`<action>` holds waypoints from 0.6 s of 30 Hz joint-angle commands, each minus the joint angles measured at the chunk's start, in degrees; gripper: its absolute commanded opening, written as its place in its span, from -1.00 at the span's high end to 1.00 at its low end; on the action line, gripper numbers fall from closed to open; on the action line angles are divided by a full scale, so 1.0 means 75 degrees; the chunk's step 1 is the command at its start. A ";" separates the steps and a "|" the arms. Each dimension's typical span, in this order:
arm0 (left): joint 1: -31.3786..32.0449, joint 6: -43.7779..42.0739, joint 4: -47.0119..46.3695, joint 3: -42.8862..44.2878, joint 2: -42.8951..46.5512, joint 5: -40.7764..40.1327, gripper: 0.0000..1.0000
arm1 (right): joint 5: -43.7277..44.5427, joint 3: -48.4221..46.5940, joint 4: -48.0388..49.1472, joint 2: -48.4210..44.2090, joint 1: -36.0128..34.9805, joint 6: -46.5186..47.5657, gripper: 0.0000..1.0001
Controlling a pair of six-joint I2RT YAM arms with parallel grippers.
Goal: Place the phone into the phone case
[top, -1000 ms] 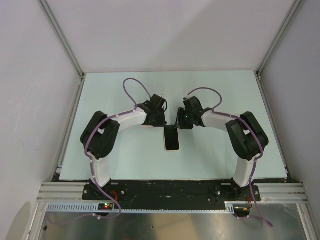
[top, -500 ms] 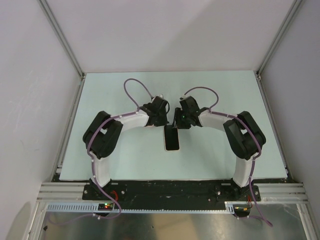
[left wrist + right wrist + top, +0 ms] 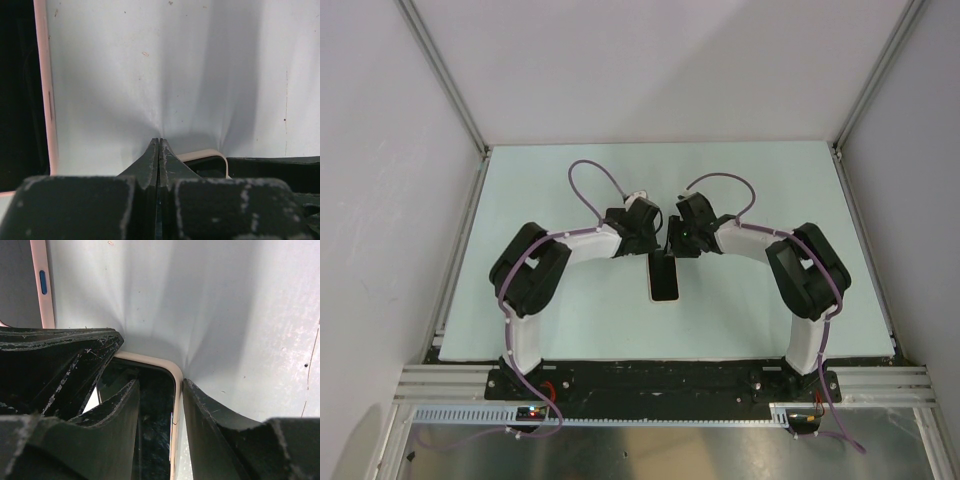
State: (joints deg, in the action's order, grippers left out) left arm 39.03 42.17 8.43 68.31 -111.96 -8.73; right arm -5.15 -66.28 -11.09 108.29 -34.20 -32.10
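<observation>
The phone (image 3: 663, 280) lies in the case (image 3: 175, 385) at the middle of the surface (image 3: 570, 180), lengthwise away from the arm bases. The left hand (image 3: 159, 145) sits just left of the phone's far end. The right hand (image 3: 160, 390) straddles the case rim at that end.

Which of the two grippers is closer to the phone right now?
Right. The right gripper straddles the phone's far corner, one side over the screen, the other outside the phone case rim. The left gripper, shut, points at the table beside that end.
</observation>
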 commanded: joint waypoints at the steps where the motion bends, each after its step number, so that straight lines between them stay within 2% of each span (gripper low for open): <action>1: 0.0259 -0.0040 0.1547 -0.0339 0.0188 0.0514 0.95 | 0.0142 -0.0037 -0.0499 0.0306 -0.0180 0.0355 0.13; 4: 0.0051 -0.0185 0.1604 -0.0211 0.0616 0.0478 0.86 | -0.0069 -0.0034 -0.0343 0.0349 -0.0209 0.0492 0.12; 9: -0.0183 -0.0443 0.1835 -0.0011 0.1265 0.0281 0.40 | -0.0463 -0.0050 -0.0124 0.0420 -0.0380 0.0713 0.11; 11: -0.0263 -0.0520 0.1922 0.0030 0.1499 0.0217 0.30 | -0.0550 -0.0070 -0.0111 0.0462 -0.0481 0.0792 0.11; 18: -0.0278 -0.0525 0.2016 -0.0307 0.1731 0.0352 0.31 | -0.0905 -0.0191 -0.0070 0.0622 -0.0622 0.0860 0.10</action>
State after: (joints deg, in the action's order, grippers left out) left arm 37.19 39.55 21.78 67.92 -101.21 -7.05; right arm -6.07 -67.07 -11.31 108.68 -34.89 -27.18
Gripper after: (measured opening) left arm 0.360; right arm 0.451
